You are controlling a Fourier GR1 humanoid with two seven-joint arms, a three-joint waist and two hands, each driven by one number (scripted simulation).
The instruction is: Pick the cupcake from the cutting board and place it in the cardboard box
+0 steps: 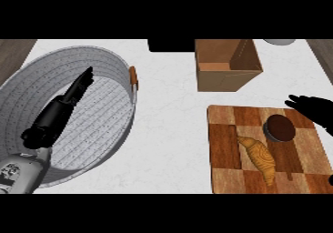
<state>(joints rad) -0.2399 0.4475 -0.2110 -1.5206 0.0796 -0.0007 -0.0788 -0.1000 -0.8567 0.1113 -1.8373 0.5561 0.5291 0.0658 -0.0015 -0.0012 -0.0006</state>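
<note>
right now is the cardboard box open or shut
Open: the cardboard box has no lid on top; its inner walls and floor show.

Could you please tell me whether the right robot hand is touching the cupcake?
Apart. The head view shows a strip of cutting board between the right robot hand and the cupcake.
</note>
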